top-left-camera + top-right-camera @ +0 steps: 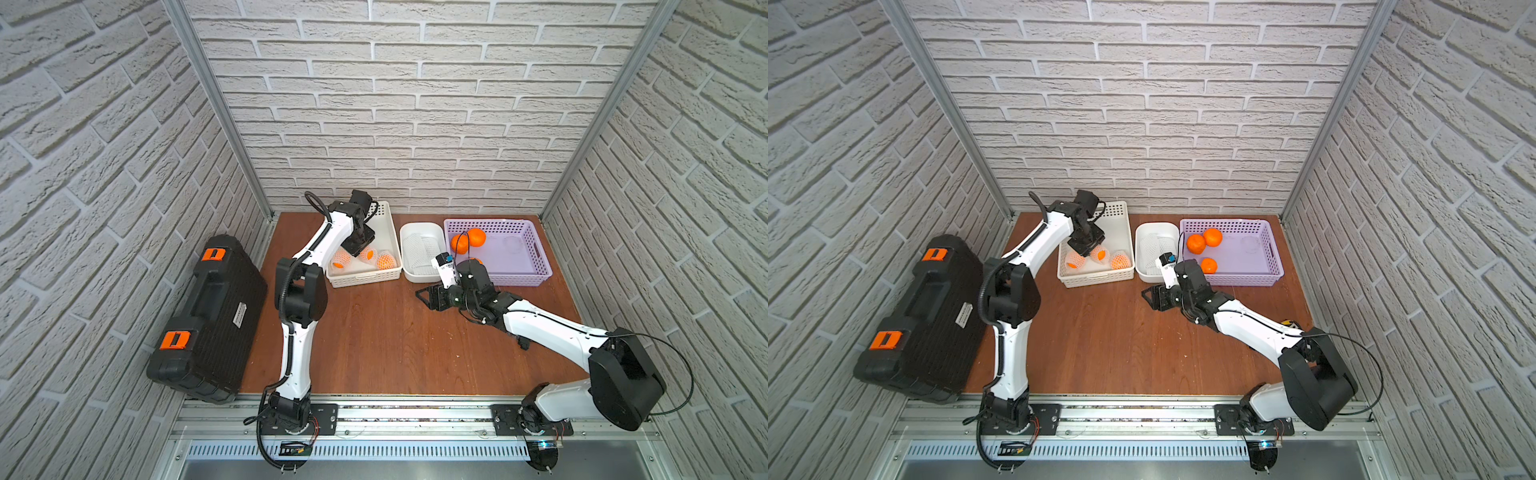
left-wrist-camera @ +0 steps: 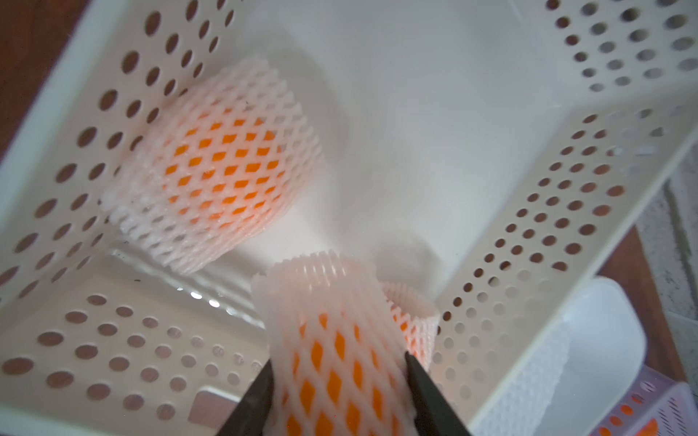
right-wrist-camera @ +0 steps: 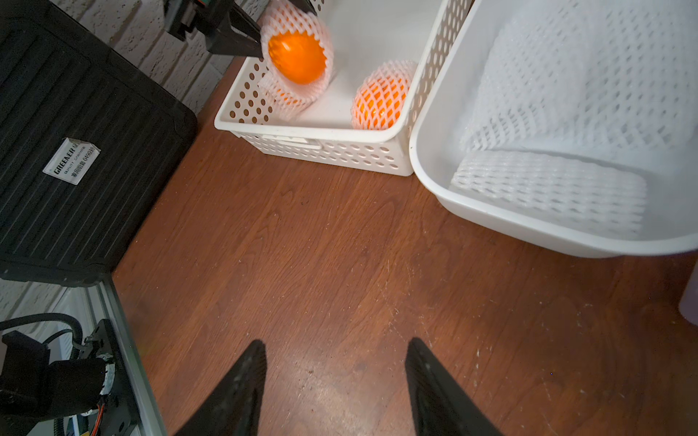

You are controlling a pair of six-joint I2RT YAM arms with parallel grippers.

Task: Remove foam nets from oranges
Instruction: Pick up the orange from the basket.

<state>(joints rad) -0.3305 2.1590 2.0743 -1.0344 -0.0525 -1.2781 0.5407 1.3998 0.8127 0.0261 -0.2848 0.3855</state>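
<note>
The left gripper (image 2: pixel 338 364) is clamped on a netted orange (image 3: pixel 296 56) inside the white basket (image 1: pixel 368 277); two more netted oranges (image 2: pixel 223 166) lie in it too. Right of the basket, the right gripper (image 3: pixel 336 343) hangs agape and empty over the table (image 3: pixel 321 245).

A: Left gripper (image 1: pixel 358 246)?
B: Down inside the white basket (image 1: pixel 365 278), at the middle netted orange (image 1: pixel 368 253) of three. Grip unclear from above.
A: Elsewhere?
B: Foam nets (image 1: pixel 419 249) lie in the white tub (image 1: pixel 415 277); bare oranges (image 1: pixel 476 237) in the purple basket (image 1: pixel 536 249). Right gripper (image 1: pixel 424 299) over the bench (image 1: pixel 374 345), near the tub. Black case (image 1: pixel 208 316) beside the left arm.
</note>
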